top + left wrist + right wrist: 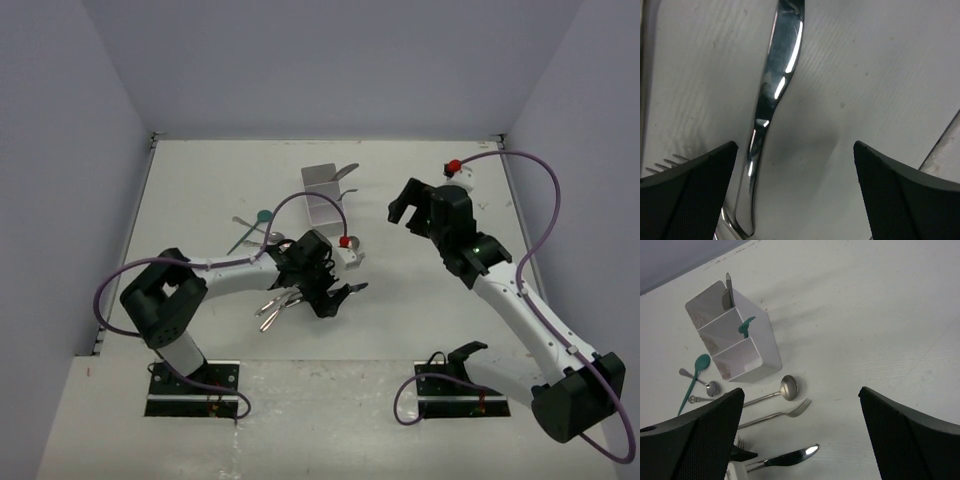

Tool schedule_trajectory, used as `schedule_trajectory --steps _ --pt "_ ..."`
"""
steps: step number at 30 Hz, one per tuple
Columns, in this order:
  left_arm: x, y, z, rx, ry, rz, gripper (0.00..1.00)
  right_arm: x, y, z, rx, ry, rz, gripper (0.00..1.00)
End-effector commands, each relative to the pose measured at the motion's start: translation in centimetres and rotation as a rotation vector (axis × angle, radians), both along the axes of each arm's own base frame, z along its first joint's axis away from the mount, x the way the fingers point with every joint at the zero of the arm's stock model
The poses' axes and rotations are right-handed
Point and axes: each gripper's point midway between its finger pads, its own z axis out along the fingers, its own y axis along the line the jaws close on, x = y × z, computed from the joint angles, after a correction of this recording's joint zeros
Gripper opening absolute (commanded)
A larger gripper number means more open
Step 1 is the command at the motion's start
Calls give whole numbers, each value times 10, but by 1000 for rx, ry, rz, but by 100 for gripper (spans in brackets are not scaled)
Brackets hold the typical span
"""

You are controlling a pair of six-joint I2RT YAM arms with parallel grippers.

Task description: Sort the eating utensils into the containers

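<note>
The white three-compartment container (322, 192) stands at the middle back of the table and also shows in the right wrist view (747, 347). It holds a silver utensil (727, 292) in one end compartment and a teal fork (745, 327) in the middle one. My left gripper (332, 297) is open and low over the table. A silver knife (771, 95) lies between its fingers (695, 190), close to the left one, not gripped. The knife's blade shows in the right wrist view (790, 456). My right gripper (405, 210) is open and empty, held high to the right of the container.
A silver spoon (782, 389) and fork (787, 412) lie between the container and my left gripper. A teal spoon (255, 226) and a small silver spoon (707, 386) lie left of the container. Several silver utensils (275, 305) are piled left of my left gripper. Walls enclose the table.
</note>
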Motion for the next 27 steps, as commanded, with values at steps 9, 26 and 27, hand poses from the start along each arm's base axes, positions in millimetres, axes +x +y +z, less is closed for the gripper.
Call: schedule_trajectory --steps 9,26,27 --pt "9 24 -31 176 -3 128 83 -8 2 -15 3 38 48 99" --pt "-49 58 -53 476 6 173 37 -6 -6 -8 -6 -3 18 99" --pt "-53 64 -56 507 10 180 36 -6 -7 -9 -2 -5 13 99"
